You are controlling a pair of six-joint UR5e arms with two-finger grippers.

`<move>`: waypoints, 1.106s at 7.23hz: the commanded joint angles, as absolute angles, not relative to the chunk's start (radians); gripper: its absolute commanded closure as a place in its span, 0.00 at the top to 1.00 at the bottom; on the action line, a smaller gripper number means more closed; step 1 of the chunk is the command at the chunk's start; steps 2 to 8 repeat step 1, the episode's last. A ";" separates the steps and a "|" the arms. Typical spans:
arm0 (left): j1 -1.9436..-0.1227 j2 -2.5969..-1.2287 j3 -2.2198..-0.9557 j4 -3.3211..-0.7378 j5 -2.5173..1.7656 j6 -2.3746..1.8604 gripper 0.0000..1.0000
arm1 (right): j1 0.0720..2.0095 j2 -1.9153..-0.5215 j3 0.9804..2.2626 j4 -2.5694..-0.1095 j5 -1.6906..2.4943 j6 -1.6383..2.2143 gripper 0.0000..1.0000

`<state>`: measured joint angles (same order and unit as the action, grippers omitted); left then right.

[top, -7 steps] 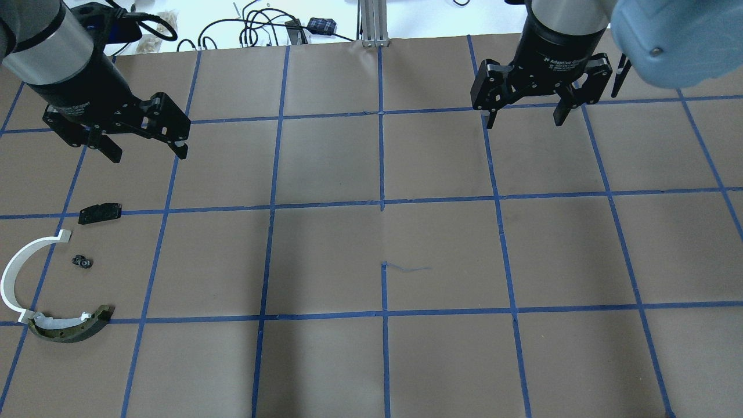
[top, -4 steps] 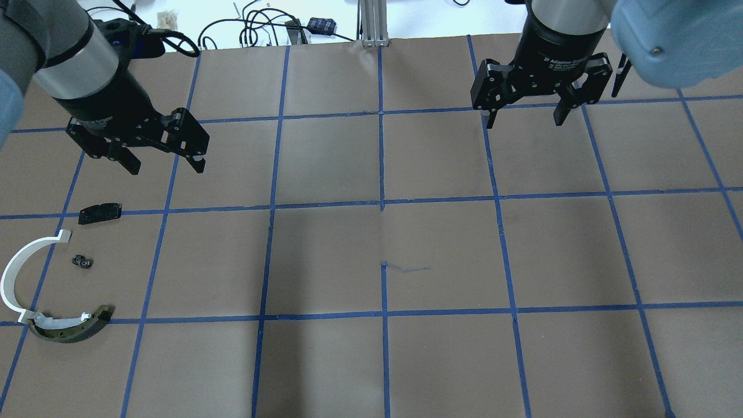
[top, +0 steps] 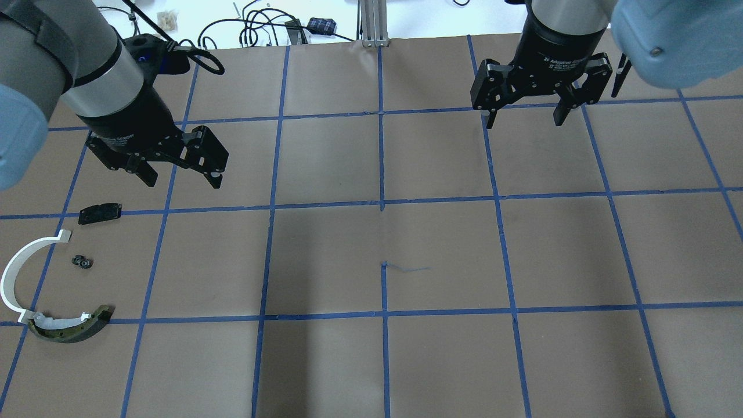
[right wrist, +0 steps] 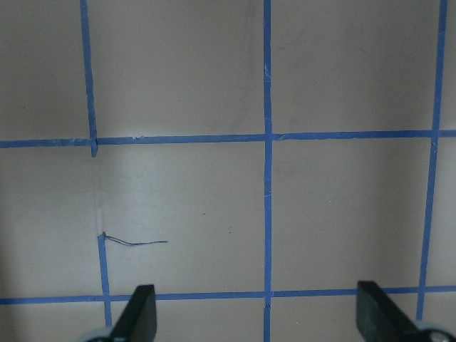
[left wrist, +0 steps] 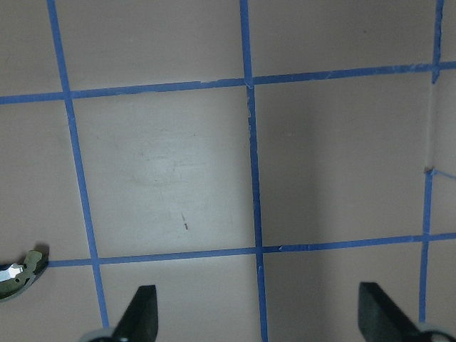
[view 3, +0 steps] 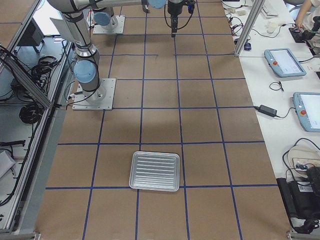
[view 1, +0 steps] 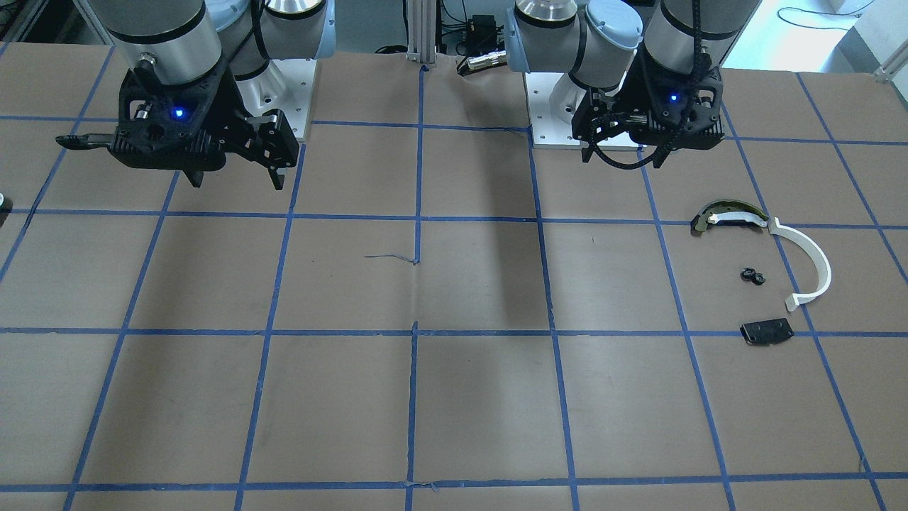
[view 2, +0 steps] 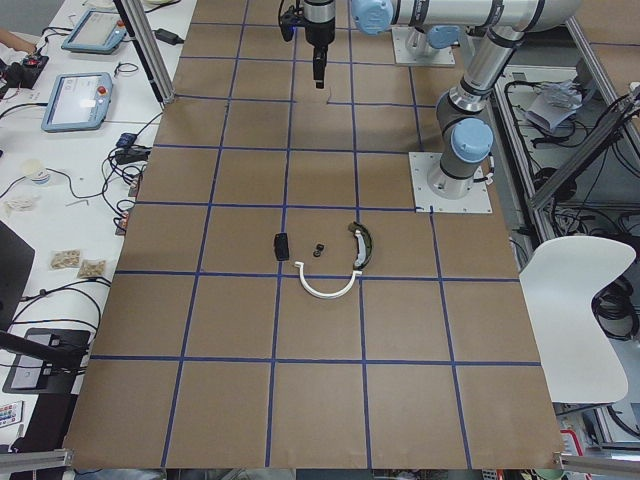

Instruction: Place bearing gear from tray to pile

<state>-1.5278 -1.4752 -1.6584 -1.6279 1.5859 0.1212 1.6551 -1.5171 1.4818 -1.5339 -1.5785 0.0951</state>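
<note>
The small black bearing gear point(top: 82, 262) lies on the table inside the pile, between the flat black plate point(top: 100, 212), the white half-ring strip point(top: 17, 273) and the dark and cream arc piece point(top: 69, 328). It also shows in the front-facing view point(view 1: 753, 276). My left gripper point(top: 183, 181) is open and holds nothing, hovering to the right of and beyond the plate. My right gripper point(top: 524, 122) is open and holds nothing, far off at the back right. The ribbed metal tray point(view 3: 155, 171) shows only in the exterior right view.
Brown paper with a blue tape grid point(top: 383, 203) covers the table. Cables and small devices point(top: 261, 29) lie beyond the far edge. The left wrist view shows one end of the arc piece point(left wrist: 18, 271) at its left edge.
My left arm has moved nearer and to the right in the overhead view, still open. The right arm and the parts of the pile have not moved.
</note>
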 commanded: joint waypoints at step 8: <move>-1.522 -1.470 -1.654 -1.637 1.588 0.129 1.00 | 1.655 -1.517 1.483 -1.532 -1.578 0.095 1.00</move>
